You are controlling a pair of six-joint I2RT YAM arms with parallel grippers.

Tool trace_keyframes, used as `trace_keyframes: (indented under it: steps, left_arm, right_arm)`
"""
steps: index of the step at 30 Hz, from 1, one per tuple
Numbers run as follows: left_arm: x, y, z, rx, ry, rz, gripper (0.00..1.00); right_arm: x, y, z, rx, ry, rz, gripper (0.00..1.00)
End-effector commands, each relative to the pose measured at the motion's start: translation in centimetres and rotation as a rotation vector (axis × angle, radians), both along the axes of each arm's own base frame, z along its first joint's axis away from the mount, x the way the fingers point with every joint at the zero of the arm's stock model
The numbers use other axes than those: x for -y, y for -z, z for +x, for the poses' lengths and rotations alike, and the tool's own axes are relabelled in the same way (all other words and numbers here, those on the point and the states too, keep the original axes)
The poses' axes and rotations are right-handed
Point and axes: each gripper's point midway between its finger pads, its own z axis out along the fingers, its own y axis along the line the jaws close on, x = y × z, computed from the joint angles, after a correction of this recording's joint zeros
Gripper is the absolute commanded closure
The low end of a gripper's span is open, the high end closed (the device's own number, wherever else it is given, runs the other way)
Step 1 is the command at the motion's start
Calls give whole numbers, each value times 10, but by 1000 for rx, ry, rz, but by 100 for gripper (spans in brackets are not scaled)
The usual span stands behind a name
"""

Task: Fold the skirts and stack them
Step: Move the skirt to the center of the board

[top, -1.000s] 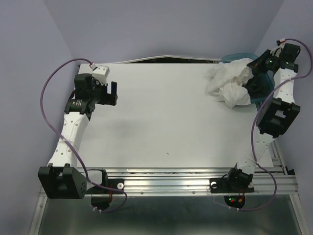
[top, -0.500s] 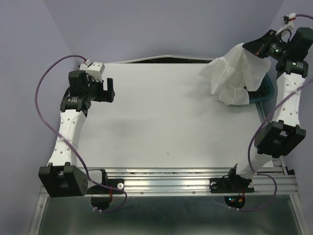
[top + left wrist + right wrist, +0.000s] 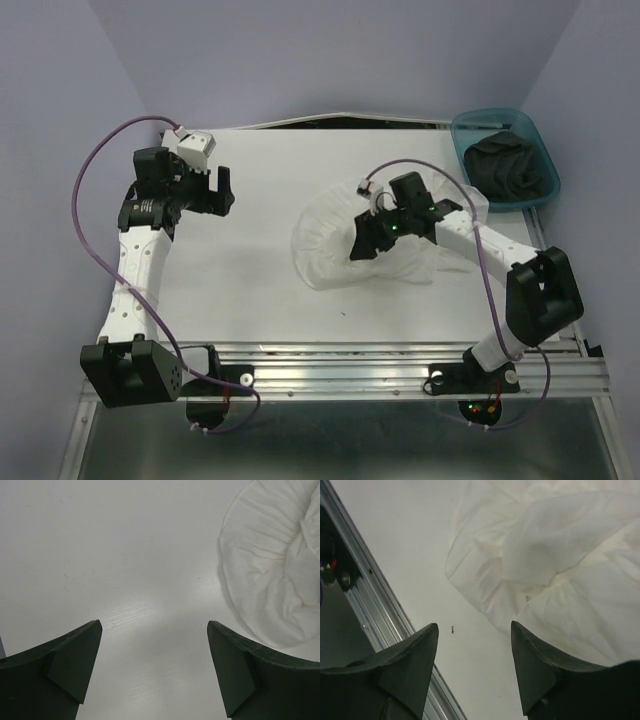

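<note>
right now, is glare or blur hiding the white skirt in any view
Top external: even light, no glare, but the white skirt barely stands out from the white table. Left wrist: soft sheen on the table, left fingers blurred, pleats clear. Right wrist: skirt folds blurred by motion, right fingers soft.

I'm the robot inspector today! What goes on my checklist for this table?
Surface: white table, one tiny dark speck.
Job's things: white skirt bunched mid-table; dark skirt in the bin.
Clutter: teal bin at far right corner.
Grippers: left gripper open, empty, over bare table; right gripper open, empty, by white skirt's edge.
Cables: purple cables loop off both arms.
Surroundings: lilac walls; metal rail at near edge.
</note>
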Motion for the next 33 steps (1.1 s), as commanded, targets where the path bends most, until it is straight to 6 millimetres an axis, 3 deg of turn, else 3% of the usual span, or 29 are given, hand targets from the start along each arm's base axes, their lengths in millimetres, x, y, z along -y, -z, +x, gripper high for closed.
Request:
trace_keyframes:
  steps: [1, 5, 8, 10, 11, 12, 16, 25, 30, 33]
  left_arm:
    - [9, 13, -17, -13, 105, 28, 1]
    - [15, 33, -25, -38, 178, 70, 1]
    - [26, 43, -30, -38, 233, 93, 2]
    - [40, 46, -30, -27, 280, 95, 2]
    - [44, 46, -30, -27, 290, 94, 3]
    - [51, 47, -30, -25, 310, 90, 5]
    - [64, 53, -25, -54, 328, 75, 9]
    - [67, 51, -19, -38, 298, 51, 9]
    - [64, 48, -20, -27, 292, 67, 9]
    - [64, 48, -21, -27, 291, 68, 9]
  right_arm:
    - [-18, -5, -15, 97, -58, -28, 20]
    - [-10, -39, 4, 200, 43, -46, 12]
    - [14, -64, 20, 272, 145, -61, 13]
    - [41, -71, 40, 265, 265, -68, 17]
    - [53, -69, 49, 251, 316, -74, 19]
    - [77, -60, 65, 236, 403, -114, 23]
    - [122, -29, 83, 140, 567, -201, 29]
    - [149, 19, 87, 25, 692, -302, 29]
    - [142, 44, 80, -60, 661, -304, 30]
    - [135, 54, 71, -122, 622, -272, 37]
